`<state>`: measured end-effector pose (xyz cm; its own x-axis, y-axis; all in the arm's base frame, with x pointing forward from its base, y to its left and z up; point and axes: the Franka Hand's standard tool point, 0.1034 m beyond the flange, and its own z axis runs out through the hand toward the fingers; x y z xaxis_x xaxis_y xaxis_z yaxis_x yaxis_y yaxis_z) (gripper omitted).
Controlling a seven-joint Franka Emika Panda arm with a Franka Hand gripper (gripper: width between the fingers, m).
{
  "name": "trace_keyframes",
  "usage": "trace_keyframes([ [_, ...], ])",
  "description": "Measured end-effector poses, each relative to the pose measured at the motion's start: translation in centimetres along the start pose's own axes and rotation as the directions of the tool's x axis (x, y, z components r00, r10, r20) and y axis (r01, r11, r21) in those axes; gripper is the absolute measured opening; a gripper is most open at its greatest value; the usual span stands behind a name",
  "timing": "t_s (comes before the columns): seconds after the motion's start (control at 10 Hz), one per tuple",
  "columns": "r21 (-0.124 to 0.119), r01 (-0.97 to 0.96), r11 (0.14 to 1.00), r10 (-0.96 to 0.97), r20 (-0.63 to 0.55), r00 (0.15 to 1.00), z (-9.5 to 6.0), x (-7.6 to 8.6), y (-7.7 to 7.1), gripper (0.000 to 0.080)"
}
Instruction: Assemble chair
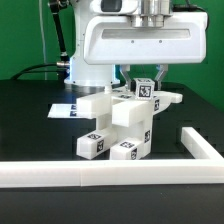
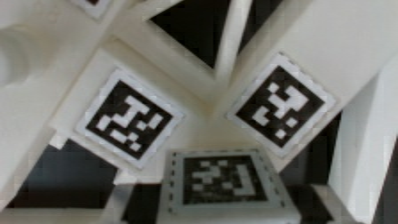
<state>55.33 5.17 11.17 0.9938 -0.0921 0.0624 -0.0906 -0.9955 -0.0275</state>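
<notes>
Straddling chair (image 1: pixel 118 128) top, tool (image 1: pixel 145 83); grip closed.

The chair (image 1: pixel 118 122) parts are white with black-and-white square tags (image 1: pixel 146 89). The table (image 1: pixel 30 125) is black. The rail (image 1: pixel 100 176) is white.

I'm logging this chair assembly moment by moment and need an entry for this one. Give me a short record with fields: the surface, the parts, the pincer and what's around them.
surface: black table
chair parts: white tagged blocks, clustered mid-table, partly stacked
pincer: hangs over the cluster, one finger on each side of the top tagged piece
grip: the fingers press it
border rail: runs along the near edge and turns back at the exterior view's right
marker board: flat, to the exterior view's left of the cluster
</notes>
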Motion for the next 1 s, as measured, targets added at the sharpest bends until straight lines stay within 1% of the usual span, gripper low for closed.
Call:
trace_keyframes([
  [0.2, -0.001, -0.221, 0.975, 0.221, 0.0, 0.975, 0.02, 0.0, 0.06, 0.0281],
  [0.4, 0.003, -0.389, 0.921, 0.389, 0.001, 0.921, 0.03, 0.05, 0.31, 0.0282],
  [0.6, 0.009, -0.549, 0.836, 0.549, 0.004, 0.836, 0.03, 0.13, 0.57, 0.0282],
  [0.7, 0.009, -0.596, 0.803, 0.596, 0.004, 0.803, 0.02, 0.14, 0.56, 0.0282],
  [0.8, 0.009, -0.677, 0.736, 0.677, 0.006, 0.736, 0.03, 0.14, 0.53, 0.0282],
  [1.0, 0.009, -0.766, 0.643, 0.766, 0.008, 0.643, 0.04, 0.19, 0.51, 0.0282],
])
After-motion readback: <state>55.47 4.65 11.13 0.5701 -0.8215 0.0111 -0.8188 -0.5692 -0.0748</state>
